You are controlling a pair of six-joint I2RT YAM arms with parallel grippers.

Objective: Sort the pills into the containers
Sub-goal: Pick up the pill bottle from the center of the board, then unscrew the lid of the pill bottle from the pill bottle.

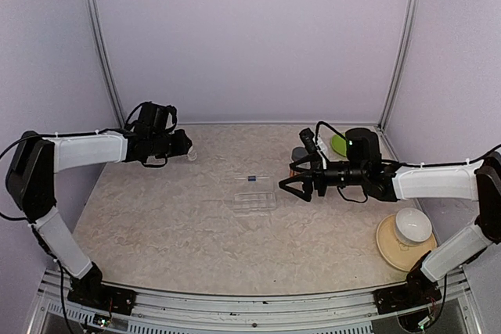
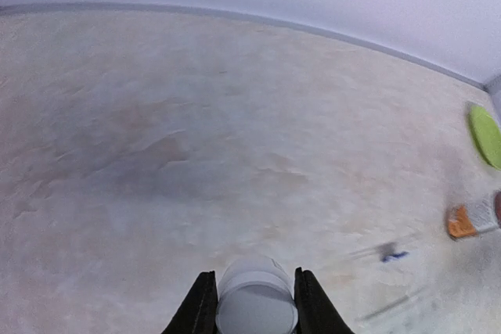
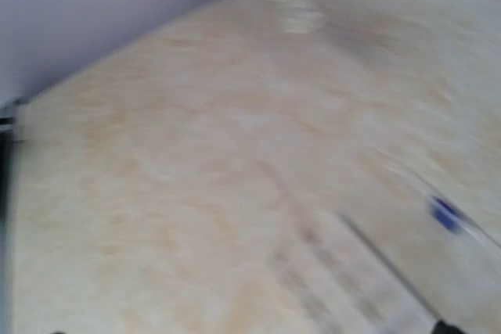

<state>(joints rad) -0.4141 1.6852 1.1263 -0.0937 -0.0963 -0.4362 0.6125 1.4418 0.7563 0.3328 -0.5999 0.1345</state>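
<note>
**Desk:** Where are we on the sort?

**Me:** Early, I'd judge. From overhead I can make out no pills, only one tiny dark blue piece. It's at the far end of the flat, clear, rectangular plastic pill box, which lies mid-table. The piece is on the clear strip at the edge, not down in a compartment. I see nothing in the compartments, though things as small as pills could easily escape me.

**Desk:** And the claws?

**Me:** My left claw is closed on a small round translucent-white cup, with a finger against each side. It's holding the cup well to the left of the pill box, towards the back wall. I can't see into the cup, so I can't say whether it carries pills. My right claw hangs just to the right of the pill box, jaws spread wide, holding nothing.

**Desk:** Anything else out there?

**Me:** A round green plate behind my right arm, and a white bowl on a tan plate at the near right.

**Desk:** So what's left?

**Me:** Nearly all of it, I reckon. Whatever is in the cup has to reach the pill box and be shared out among its compartments. My right wrist view is too blurred to add anything.
</note>
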